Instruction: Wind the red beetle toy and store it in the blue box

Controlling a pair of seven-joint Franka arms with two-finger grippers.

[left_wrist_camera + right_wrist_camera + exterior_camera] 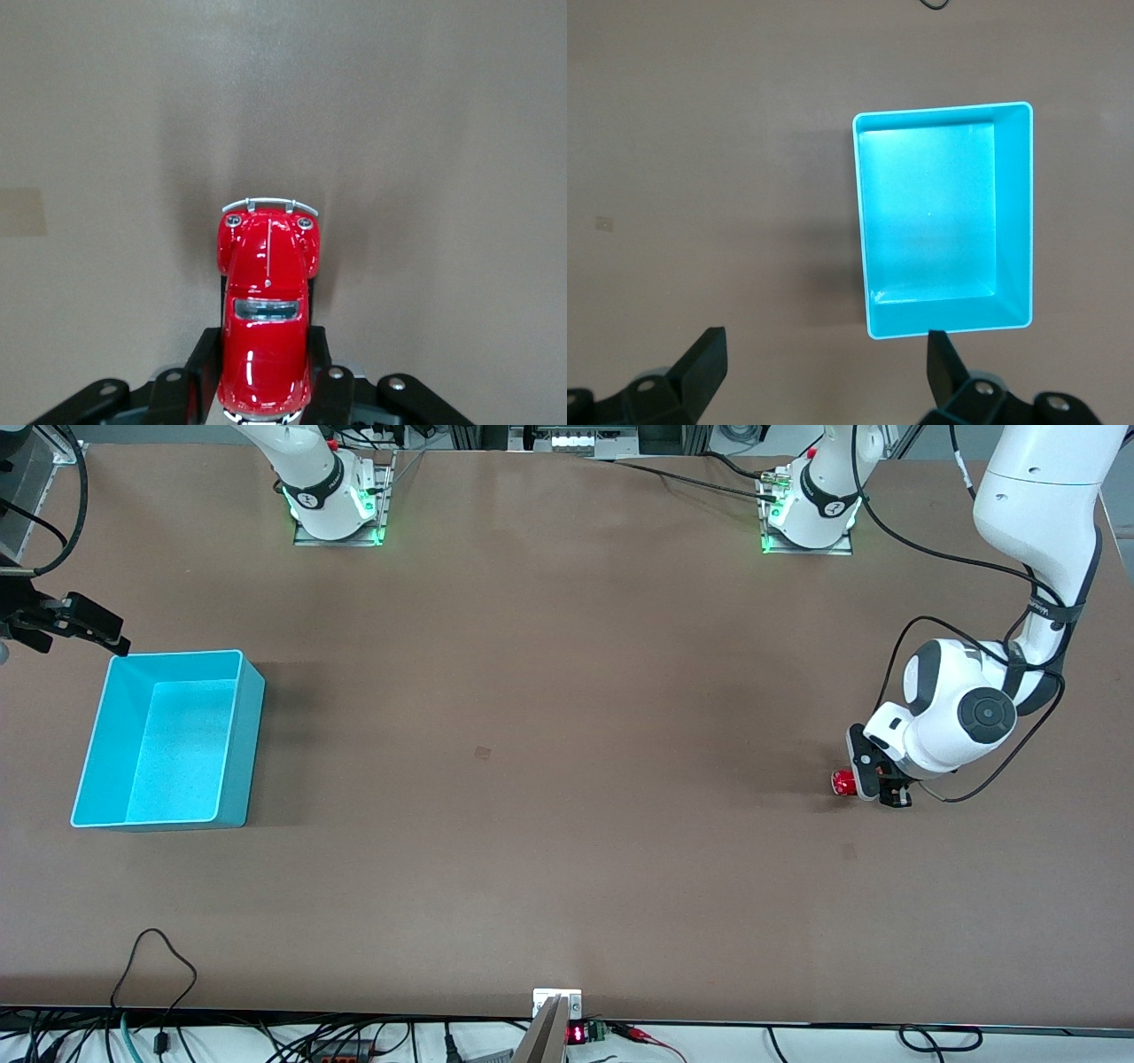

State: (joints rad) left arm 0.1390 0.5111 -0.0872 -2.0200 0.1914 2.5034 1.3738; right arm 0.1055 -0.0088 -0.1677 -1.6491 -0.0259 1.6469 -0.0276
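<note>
Nearest the front camera, at the left arm's end of the table [567, 868], sits the red beetle [842, 782], clamped by its sides in the left gripper [873, 784]; its wheels appear to be on the table. Well apart, at the right arm's end, stands the empty blue box [248, 691]. Above it waits the right gripper [824, 363], fingers spread, holding nothing. Judged step: toy just gripped. Winding likely comes next, probably dragging it backward on its wheels.

Brown table [532, 691], matte top. Blue box [232, 779] sits on it toward the right arm's end; red beetle toy [842, 782] rests on it toward the left arm's end, well apart.
</note>
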